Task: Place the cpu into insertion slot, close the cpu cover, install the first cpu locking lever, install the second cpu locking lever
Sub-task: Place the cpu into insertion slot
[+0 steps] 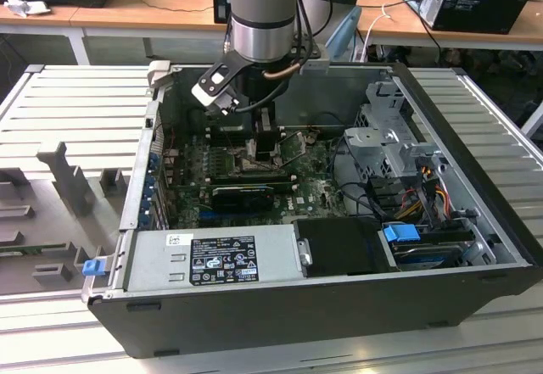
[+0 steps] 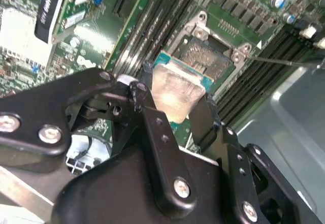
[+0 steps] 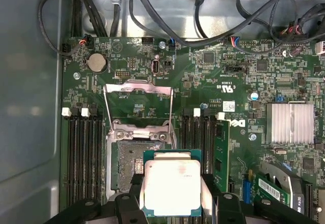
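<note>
My gripper (image 3: 171,187) is shut on the cpu (image 3: 170,181), a pale silver square chip on a green-edged base, with one black finger (image 3: 135,191) on each side of it. In the first wrist view the cpu hangs above the motherboard, overlapping one corner of the insertion slot (image 3: 124,165) and offset from it. The slot lies bare with its dark pin field showing. The cpu cover (image 3: 137,86) stands swung open beside the slot. In the second wrist view the cpu (image 2: 172,84) sits between the fingers (image 2: 152,117), short of the slot (image 2: 209,56). The arm (image 1: 263,18) reaches down into the open computer case.
Black memory slots (image 3: 84,153) flank the slot on both sides. A finned heatsink (image 3: 293,122) and cable bundles (image 3: 203,26) lie nearby. The case holds a power supply (image 1: 216,259), a graphics card (image 1: 242,194) and a drive cage (image 1: 390,136).
</note>
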Robot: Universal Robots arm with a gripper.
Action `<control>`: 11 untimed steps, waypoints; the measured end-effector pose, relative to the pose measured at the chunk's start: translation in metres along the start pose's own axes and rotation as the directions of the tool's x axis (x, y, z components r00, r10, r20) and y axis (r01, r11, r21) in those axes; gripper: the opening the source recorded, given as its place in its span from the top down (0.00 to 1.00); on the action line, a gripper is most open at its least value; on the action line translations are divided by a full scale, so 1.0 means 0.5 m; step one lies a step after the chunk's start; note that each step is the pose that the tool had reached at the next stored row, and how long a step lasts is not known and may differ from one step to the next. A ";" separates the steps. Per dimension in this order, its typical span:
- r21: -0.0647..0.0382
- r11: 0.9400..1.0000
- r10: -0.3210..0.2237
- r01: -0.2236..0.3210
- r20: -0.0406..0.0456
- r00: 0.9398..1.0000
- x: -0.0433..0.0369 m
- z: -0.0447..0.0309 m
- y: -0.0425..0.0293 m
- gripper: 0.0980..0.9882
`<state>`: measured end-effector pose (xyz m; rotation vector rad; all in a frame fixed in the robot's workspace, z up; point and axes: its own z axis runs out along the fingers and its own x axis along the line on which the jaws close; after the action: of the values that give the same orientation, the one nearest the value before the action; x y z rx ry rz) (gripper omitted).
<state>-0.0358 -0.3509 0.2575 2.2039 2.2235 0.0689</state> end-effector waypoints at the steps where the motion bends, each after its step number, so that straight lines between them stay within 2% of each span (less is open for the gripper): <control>1: 0.000 1.000 0.000 0.000 0.000 1.000 0.002 0.003 0.003 0.52; 4: 0.002 1.000 0.000 0.000 0.000 1.000 0.010 0.009 0.010 0.52; 8: 0.004 1.000 0.000 0.000 0.000 1.000 0.032 0.027 0.010 0.52; 11: 0.005 1.000 0.000 0.000 0.000 1.000 0.041 0.038 0.006 0.52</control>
<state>-0.0322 -0.3298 0.2391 2.2066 2.2259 0.0637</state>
